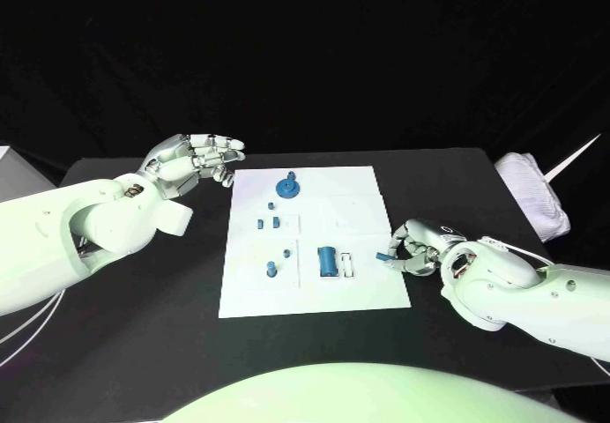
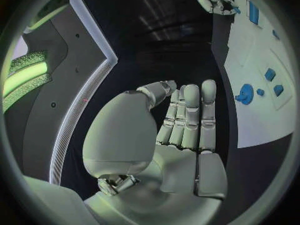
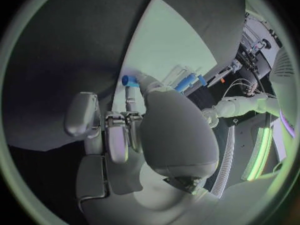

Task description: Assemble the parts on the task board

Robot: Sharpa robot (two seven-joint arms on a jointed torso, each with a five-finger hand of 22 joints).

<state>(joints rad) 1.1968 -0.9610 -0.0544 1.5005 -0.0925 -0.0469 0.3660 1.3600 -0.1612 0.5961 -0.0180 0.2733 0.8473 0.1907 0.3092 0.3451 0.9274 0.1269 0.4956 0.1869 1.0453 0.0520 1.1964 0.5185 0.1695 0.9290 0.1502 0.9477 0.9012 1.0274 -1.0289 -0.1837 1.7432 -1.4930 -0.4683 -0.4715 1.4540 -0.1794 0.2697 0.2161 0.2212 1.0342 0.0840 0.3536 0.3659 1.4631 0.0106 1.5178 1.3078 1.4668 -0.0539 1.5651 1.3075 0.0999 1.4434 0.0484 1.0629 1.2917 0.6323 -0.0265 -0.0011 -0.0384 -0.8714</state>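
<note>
Board (image 1: pixel 362 291) — white plate lying flat at the middle of the black bench (image 1: pixel 127 352), long side running from the near edge to the far edge. No brand, label or writing can be read on it.

Parts on the board: a round blue disc (image 1: pixel 290 187) near the far edge; three small blue pieces (image 1: pixel 266 224) just below it, toward the left edge of the board; two more small pieces (image 1: pixel 272 267) nearer the robot; a blue cylinder (image 1: pixel 328 260) lying beside a pale outlined slot at the board's middle.

Right hand (image 1: pixel 413 248) — raised above the board's right edge, fingers (image 3: pixel 119 135) curled in and pinching a small blue peg (image 1: pixel 383 256); the right wrist view shows the peg's blue end (image 3: pixel 129 80) standing out past the fingertips, over the edge of the plate.

Left hand (image 1: pixel 193 160) — raised off the bench just beside the board's far left corner, holding nothing; fingers (image 2: pixel 190 115) straight and lying close together, thumb folded alongside them.

White bundle (image 1: pixel 540 194) at the right edge of the bench, well apart from the board.
</note>
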